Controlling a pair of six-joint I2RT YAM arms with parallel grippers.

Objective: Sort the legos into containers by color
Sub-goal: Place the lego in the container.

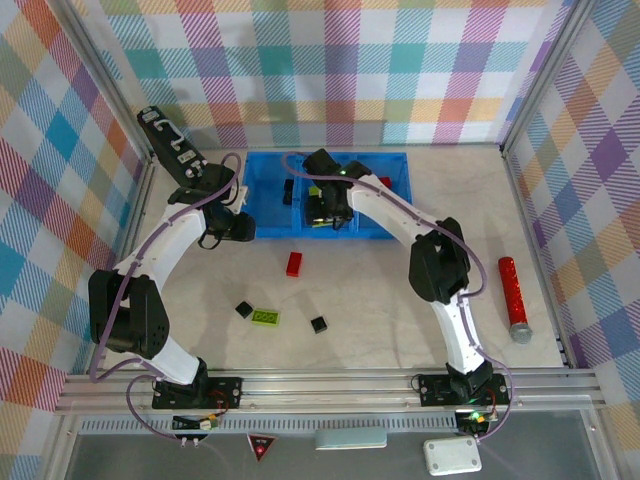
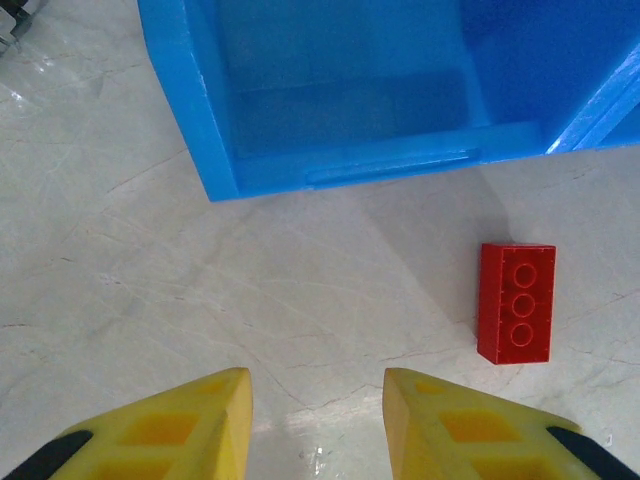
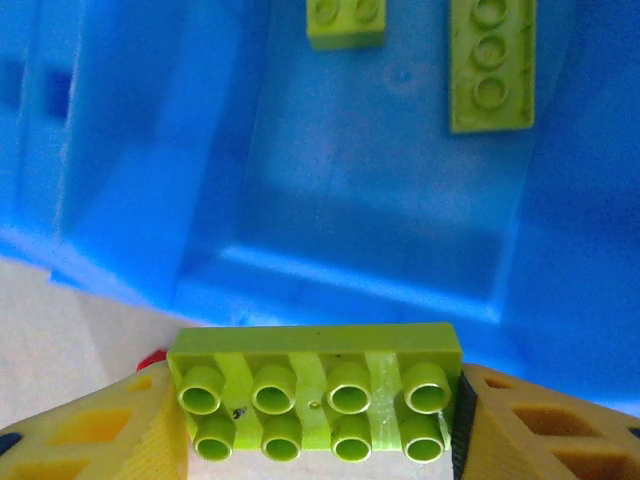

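Note:
My right gripper [image 3: 315,412] is shut on a lime green lego [image 3: 315,395], studs facing the camera, held over the near wall of the blue bin's middle container [image 3: 380,200]. Two more green legos [image 3: 346,22] [image 3: 491,65] lie on that container's floor. From above, the right gripper [image 1: 325,208] hangs over the bin [image 1: 262,196]. My left gripper [image 2: 318,400] hovers over bare table just in front of the bin's left container [image 2: 200,120], fingers a little apart with nothing between them. A red lego [image 2: 516,302] [image 1: 294,263] lies to its right. On the table are two black legos [image 1: 244,309] [image 1: 318,324] and a green lego [image 1: 266,317].
A red cylinder [image 1: 514,297] lies on the table at the right, near the checked side wall. Checked walls close in the table at the back and on both sides. A metal rail [image 1: 330,380] runs along the near edge.

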